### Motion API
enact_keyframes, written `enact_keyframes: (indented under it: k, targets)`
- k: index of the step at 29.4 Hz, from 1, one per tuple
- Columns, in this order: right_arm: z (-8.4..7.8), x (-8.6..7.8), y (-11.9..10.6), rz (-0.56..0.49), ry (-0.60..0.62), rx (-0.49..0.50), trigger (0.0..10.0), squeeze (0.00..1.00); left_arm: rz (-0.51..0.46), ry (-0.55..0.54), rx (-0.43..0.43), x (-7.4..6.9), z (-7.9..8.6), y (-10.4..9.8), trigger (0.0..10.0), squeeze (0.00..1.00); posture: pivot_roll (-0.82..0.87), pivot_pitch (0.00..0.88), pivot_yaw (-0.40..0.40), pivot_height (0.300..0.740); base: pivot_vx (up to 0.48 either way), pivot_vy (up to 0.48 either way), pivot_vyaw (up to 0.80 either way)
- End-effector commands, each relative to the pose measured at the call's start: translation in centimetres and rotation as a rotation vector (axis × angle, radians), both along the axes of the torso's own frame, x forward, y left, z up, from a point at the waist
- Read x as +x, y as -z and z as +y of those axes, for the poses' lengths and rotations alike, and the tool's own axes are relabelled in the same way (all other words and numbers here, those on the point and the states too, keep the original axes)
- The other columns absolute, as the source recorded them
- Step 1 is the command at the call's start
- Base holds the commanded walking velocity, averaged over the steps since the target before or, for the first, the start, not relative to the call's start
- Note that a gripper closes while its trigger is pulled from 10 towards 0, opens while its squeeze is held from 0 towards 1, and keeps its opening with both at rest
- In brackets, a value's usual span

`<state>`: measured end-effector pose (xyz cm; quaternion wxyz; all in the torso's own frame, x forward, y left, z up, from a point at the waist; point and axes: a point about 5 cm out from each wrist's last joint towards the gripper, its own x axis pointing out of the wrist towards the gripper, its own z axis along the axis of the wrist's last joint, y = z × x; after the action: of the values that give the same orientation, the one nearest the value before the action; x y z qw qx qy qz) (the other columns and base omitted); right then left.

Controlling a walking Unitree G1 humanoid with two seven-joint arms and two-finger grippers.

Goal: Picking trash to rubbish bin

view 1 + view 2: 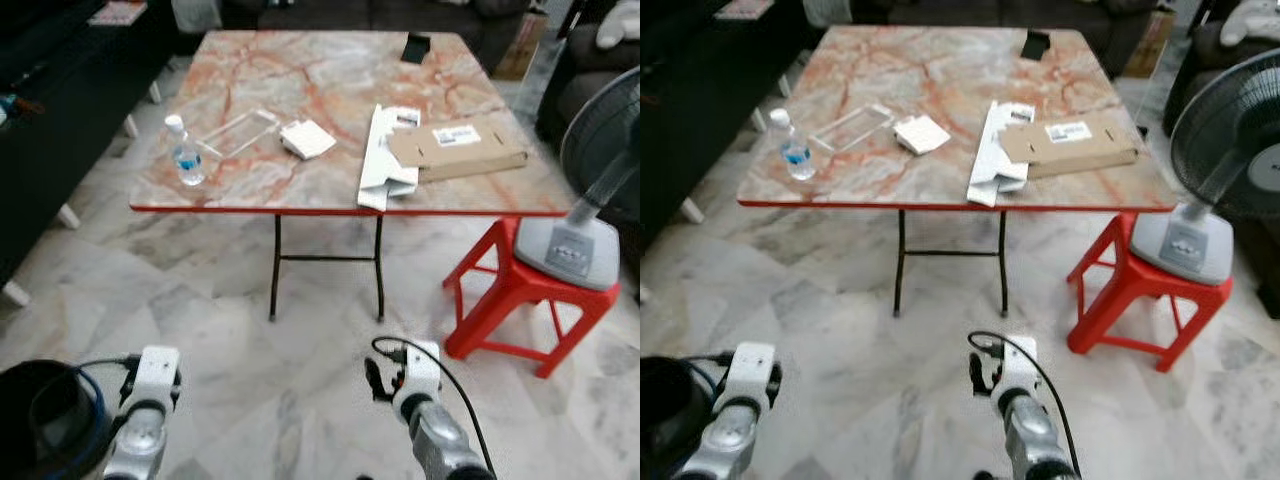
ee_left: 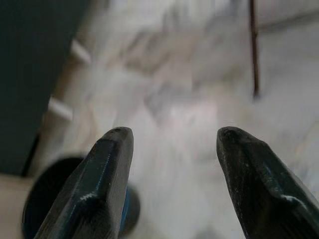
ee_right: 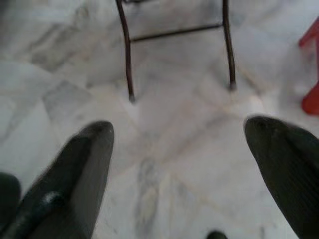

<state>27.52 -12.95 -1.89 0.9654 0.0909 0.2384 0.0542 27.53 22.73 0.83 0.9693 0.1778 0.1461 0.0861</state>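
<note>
On the marble-patterned table (image 1: 330, 75) lie a small water bottle (image 1: 186, 153), a clear plastic tray (image 1: 238, 132), a white folded paper (image 1: 308, 138), a white torn package (image 1: 383, 160) and a flat brown cardboard box (image 1: 460, 148). A black rubbish bin (image 1: 45, 420) stands on the floor at my lower left. Both arms hang low in front of the table, well short of it. My left gripper (image 2: 174, 133) is open over the floor beside the bin (image 2: 47, 194). My right gripper (image 3: 179, 124) is open too, pointing at the table legs (image 3: 125, 55). Neither holds anything.
A grey fan (image 1: 590, 190) stands on a red stool (image 1: 520, 290) right of the table. A dark low cabinet runs along the left. A black object (image 1: 418, 47) lies at the table's far edge. Marble floor lies between me and the table.
</note>
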Motion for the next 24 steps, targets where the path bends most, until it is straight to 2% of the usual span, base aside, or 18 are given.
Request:
enact_keyframes:
  k: [1,3,4,9,11,13,16,19,22,24]
  targets:
    - [0.2,2.0,-2.2,-0.126,-0.010,0.004,10.0,0.00,-0.074,0.060,0.020,1.0,-1.1,-1.2,10.0,0.00,0.11,0.100,0.000,0.740,0.000,0.000,0.00]
    - [0.5,3.9,-4.8,-0.255,-0.005,0.012,10.0,0.00,-0.178,0.131,0.020,2.4,-2.8,-3.2,10.0,0.00,0.12,0.094,-0.004,0.740,0.000,0.000,0.00]
    - [0.5,3.9,-4.8,-0.255,-0.005,0.012,10.0,0.00,-0.178,0.131,0.020,2.4,-2.8,-3.2,10.0,0.00,0.12,0.094,-0.004,0.740,0.000,0.000,0.00]
    - [1.4,6.5,-9.6,-0.495,-0.015,0.016,10.0,0.00,-0.335,0.231,-0.019,4.3,-5.6,-6.7,10.0,0.00,0.12,0.087,-0.005,0.740,0.000,0.000,0.00]
    - [1.4,7.0,-10.6,-0.535,-0.005,0.024,10.0,0.00,-0.368,0.243,-0.027,4.6,-6.1,-7.4,10.0,0.00,0.11,0.091,-0.004,0.740,0.000,0.000,0.00]
    - [1.6,7.7,-12.3,-0.609,0.006,0.021,10.0,0.00,-0.436,0.250,-0.044,5.3,-6.9,-9.1,10.0,0.00,0.11,0.101,-0.004,0.740,0.000,0.000,0.00]
    - [2.1,8.2,-13.6,-0.664,0.000,0.042,10.0,0.00,-0.506,0.259,-0.071,6.1,-7.9,-10.9,10.0,0.00,0.10,0.101,0.002,0.740,0.000,0.000,0.00]
    - [2.4,8.2,-13.6,-0.659,-0.016,0.049,10.0,0.00,-0.513,0.256,-0.080,6.3,-8.2,-11.3,10.0,0.00,0.10,0.103,0.005,0.740,0.000,0.000,0.00]
    - [3.6,8.4,-14.0,-0.662,-0.030,0.056,10.0,0.00,-0.509,0.234,-0.139,7.1,-8.6,-12.0,10.0,0.00,0.11,0.103,0.014,0.740,0.000,0.000,0.00]
    - [3.7,8.4,-14.1,-0.665,-0.031,0.056,10.0,0.00,-0.511,0.235,-0.143,7.2,-8.6,-12.1,10.0,0.00,0.11,0.103,0.014,0.740,0.000,0.000,0.00]
